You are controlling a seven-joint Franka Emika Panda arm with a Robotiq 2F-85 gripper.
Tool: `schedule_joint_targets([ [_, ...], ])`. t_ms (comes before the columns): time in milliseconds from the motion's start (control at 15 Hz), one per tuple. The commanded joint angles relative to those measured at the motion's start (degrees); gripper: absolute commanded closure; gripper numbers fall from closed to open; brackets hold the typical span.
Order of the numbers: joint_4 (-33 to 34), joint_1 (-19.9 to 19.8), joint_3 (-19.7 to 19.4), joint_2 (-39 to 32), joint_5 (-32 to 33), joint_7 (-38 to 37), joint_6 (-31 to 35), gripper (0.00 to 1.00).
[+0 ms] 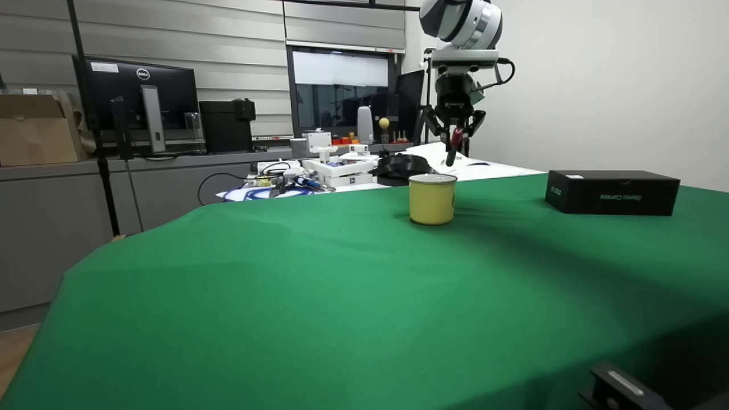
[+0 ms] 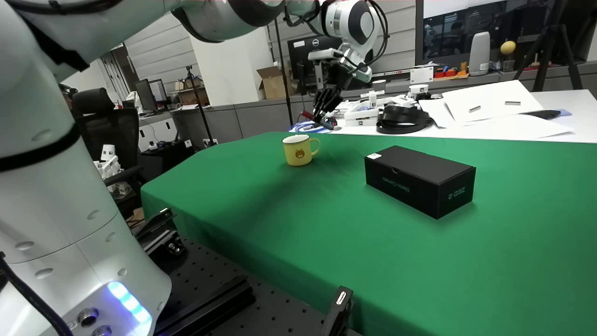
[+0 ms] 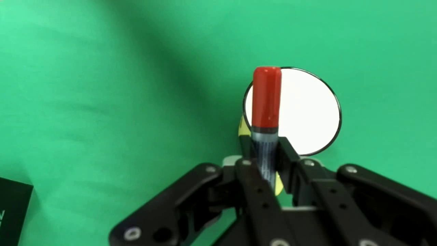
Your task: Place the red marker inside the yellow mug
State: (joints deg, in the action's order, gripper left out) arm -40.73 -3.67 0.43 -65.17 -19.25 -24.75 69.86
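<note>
My gripper (image 1: 457, 136) is shut on the red marker (image 1: 456, 138) and holds it above the table. In the wrist view the fingertips (image 3: 265, 147) clasp the marker's grey, printed barrel, and its red cap (image 3: 266, 97) points away from the gripper. The marker is tilted in both exterior views, with the red cap showing beside the fingers (image 2: 306, 115). The yellow mug (image 1: 431, 204) stands upright on the green cloth, below the gripper. In an exterior view the mug (image 2: 296, 153) shows its handle and a bear print. In the wrist view the marker overlaps the left part of the mug's white opening (image 3: 310, 112).
A black rectangular box (image 1: 612, 193) lies on the green-covered table (image 1: 273, 296), also in an exterior view (image 2: 419, 179) and at the wrist view's lower left (image 3: 13, 208). Behind stands a white table with papers (image 2: 494, 105), a black coil (image 2: 404, 119) and loose parts.
</note>
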Motion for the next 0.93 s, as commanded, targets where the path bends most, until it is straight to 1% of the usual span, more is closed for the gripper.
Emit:
schedule_joint_targets([
  [0, 3.48, -0.30, 1.44, -1.52, -2.23, -2.09, -1.81, 0.95],
  [467, 4.20, -0.41, 2.67, -1.13, -6.06, -4.28, -5.27, 0.95],
  [667, 4.65, -0.72, 3.19, -1.26, -7.40, -5.41, -8.80, 0.95],
  [867, 4.99, -1.43, 4.25, -1.77, -9.02, -7.11, -13.80, 0.95],
])
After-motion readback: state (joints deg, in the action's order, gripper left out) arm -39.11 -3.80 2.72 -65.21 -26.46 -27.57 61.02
